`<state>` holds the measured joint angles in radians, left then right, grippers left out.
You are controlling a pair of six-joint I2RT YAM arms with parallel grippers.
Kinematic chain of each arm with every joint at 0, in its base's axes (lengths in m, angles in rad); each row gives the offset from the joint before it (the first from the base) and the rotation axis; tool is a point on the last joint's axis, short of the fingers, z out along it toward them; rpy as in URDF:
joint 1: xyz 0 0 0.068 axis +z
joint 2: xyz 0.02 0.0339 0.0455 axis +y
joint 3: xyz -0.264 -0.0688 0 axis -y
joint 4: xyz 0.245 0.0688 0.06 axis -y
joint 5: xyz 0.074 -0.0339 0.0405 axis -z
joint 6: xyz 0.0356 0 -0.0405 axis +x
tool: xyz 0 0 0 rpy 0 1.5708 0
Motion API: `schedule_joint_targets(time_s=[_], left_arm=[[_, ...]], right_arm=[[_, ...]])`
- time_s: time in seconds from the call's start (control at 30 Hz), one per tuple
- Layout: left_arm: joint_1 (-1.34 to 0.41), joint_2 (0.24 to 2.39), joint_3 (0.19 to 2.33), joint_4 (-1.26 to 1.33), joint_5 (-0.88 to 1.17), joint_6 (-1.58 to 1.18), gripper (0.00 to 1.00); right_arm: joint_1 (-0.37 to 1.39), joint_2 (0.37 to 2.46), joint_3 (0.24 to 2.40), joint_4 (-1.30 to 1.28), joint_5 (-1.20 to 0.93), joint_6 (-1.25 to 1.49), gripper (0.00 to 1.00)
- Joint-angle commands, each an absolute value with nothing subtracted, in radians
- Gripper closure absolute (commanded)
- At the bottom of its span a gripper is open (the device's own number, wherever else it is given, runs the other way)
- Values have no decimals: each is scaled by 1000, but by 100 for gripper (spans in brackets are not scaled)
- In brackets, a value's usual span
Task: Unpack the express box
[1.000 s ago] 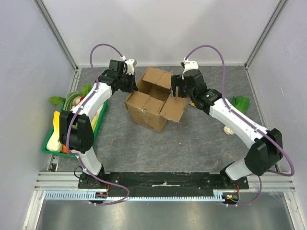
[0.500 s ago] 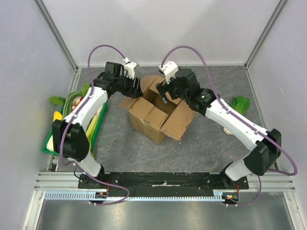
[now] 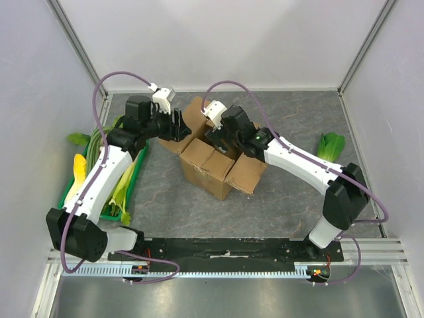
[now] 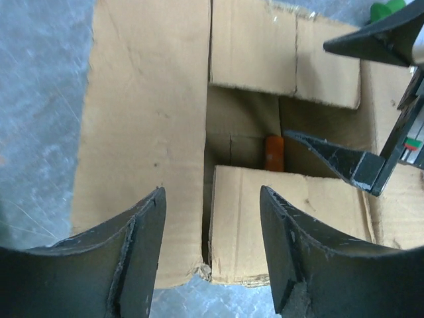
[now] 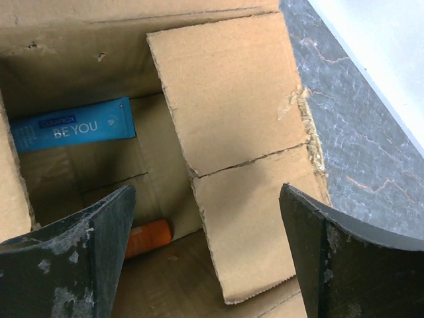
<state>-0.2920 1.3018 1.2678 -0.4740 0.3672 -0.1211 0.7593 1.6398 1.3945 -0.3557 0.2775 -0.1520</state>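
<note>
Just beneath right tool [image 5: 207,199] (jaws wide), open express box [image 3: 207,160]

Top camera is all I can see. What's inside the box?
Observer: The right wrist view shows a blue packet reading BE YOU inside the box.
Operator: Anything else in there?
Observer: An orange thing lies lower down, partly hidden.
Operator: Is my right claw holding anything?
Observer: No, the right claw is open and empty over the opening.
</note>
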Motion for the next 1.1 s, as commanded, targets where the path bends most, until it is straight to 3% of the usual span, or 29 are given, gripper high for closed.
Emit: schedule_joint_targets(time_s=[0.0, 0.47, 0.73, 1.07], left_arm=[[-293, 1276, 1178, -442, 405, -206, 37], [-299, 1255, 1088, -456, 371, -180, 38], [-301, 1253, 1091, -457, 373, -178, 38], [-302, 1273, 1097, -453, 388, -175, 38]], right_arm=[[769, 1684, 1401, -304, 391, -207, 5], [769, 1700, 1488, -206, 750, -199, 7], [755, 1667, 1572, -206, 778, -261, 6], [580, 1778, 1612, -206, 693, -204, 7]])
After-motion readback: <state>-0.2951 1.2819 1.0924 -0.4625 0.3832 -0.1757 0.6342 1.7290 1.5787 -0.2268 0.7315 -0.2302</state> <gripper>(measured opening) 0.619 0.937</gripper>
